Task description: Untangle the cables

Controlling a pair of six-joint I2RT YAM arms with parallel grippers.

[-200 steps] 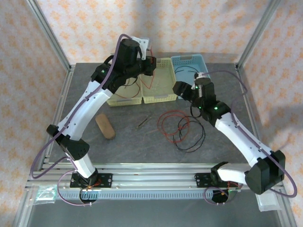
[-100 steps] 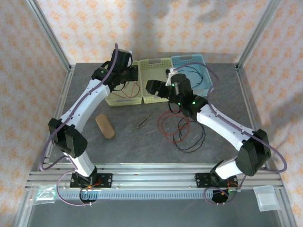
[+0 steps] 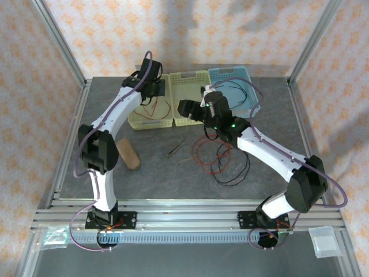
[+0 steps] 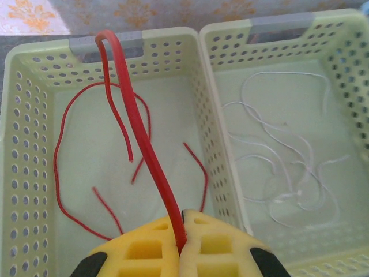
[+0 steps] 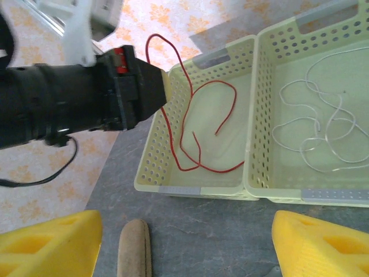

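- Progress (est.): about halfway. White cable [image 4: 277, 167] lies loose in the mid yellow-green basket [image 4: 340, 34]; black cable [image 3: 236, 86] in the blue basket [image 3: 230, 70].
- L gripper [image 4: 181, 239] clamped on red cable [image 4: 144, 150], held up over the left basket [image 4: 26, 144]. Cable's lower loops lie on the basket floor; release not yet done.
- Left to do: red+black tangle [image 3: 214, 151] on table [image 3: 144, 179], near side of the baskets. Loops overlap, ends not traceable.
- R gripper [image 5: 187, 236] jaws wide apart, nothing held, above table in front of the two yellow-green baskets.
- Cables: thin, limp, loose curls; binned ones show no knots.
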